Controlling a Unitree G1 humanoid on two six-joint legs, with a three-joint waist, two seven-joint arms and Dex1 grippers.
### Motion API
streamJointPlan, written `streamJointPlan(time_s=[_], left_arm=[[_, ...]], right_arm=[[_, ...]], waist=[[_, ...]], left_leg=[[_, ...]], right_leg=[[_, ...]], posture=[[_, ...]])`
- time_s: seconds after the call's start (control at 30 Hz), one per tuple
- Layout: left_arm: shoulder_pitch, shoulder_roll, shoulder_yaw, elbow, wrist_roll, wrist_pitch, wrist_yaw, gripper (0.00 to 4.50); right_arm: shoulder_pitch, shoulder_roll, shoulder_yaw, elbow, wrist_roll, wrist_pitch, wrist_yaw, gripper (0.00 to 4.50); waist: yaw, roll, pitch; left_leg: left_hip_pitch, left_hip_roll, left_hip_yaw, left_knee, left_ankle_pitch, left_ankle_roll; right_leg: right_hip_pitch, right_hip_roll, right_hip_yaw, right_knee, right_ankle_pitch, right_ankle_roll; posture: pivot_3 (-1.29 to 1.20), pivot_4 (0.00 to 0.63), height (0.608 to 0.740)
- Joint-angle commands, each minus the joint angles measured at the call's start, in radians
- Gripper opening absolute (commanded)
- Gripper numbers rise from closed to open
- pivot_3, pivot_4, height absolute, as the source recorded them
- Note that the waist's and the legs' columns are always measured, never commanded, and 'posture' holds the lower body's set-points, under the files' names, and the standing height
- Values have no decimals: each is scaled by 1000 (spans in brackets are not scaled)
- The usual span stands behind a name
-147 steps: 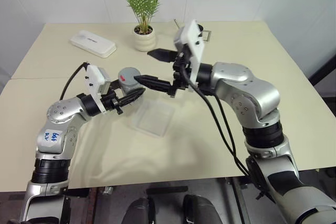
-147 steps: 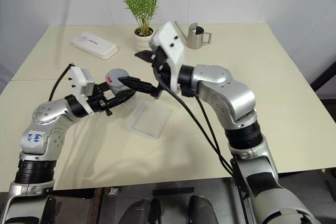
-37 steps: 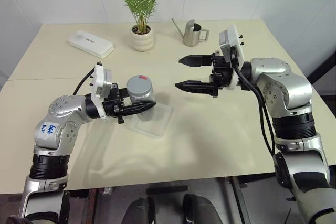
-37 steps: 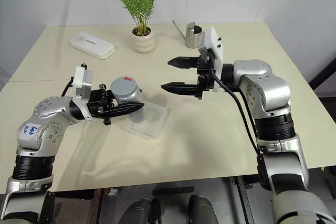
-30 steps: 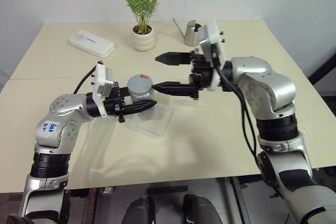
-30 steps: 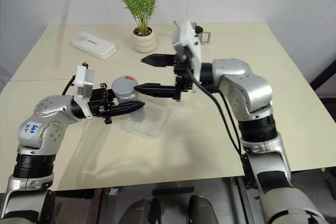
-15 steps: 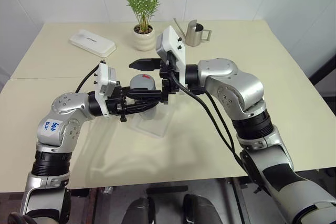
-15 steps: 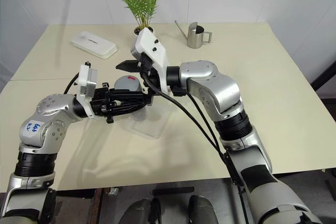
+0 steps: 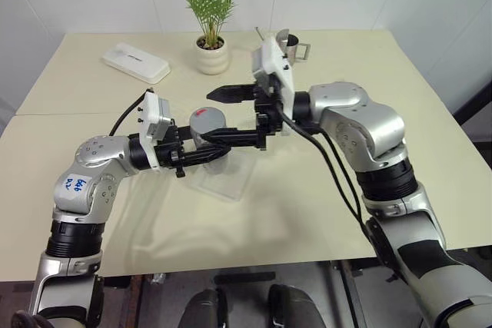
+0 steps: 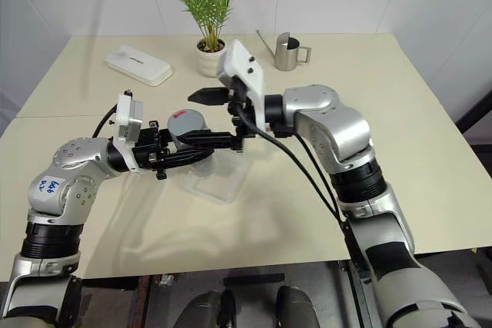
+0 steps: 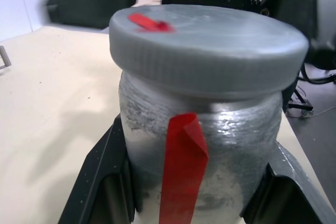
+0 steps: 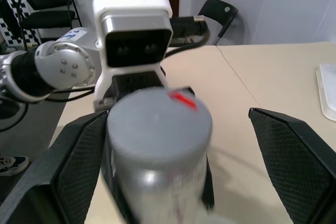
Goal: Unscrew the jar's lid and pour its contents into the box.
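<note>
Right gripper (image 9: 227, 117), spread, has come in from the right to straddle the lid (image 9: 207, 117). Left gripper (image 9: 206, 151) pinches the one jar (image 11: 202, 171) above the one box (image 9: 231, 180).

left gripper (image 9: 201, 156) clamped, right gripper (image 9: 223, 115) jaws wide

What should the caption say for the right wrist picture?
Open right gripper straddles the lid of the jar.

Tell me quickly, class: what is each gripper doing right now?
Left gripper: closed on the jar, lid still on.
Right gripper: open, one finger either side of the lid, holding nothing.
</note>
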Motion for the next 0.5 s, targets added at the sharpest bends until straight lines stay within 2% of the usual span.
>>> streamJointPlan(time_s=[0.03, 0.5], left_arm=[[-6, 14, 10, -17, -10, -18, -28, 1930], [-8, 21, 11, -11, -6, -13, -45, 1930]], right_arm=[[4, -31, -60, -21, 14, -17, 10, 4448], [34, -58, -102, -90, 151, 41, 121, 4448]], waist=[[0, 0, 0], [1, 0, 0]], left_leg=[[0, 0, 0, 0, 0, 0], [0, 0, 0, 1, 0, 0]], right_leg=[[0, 0, 0, 0, 0, 0], [0, 0, 0, 0, 0, 0]], posture=[[0, 150, 740], [0, 150, 740]])
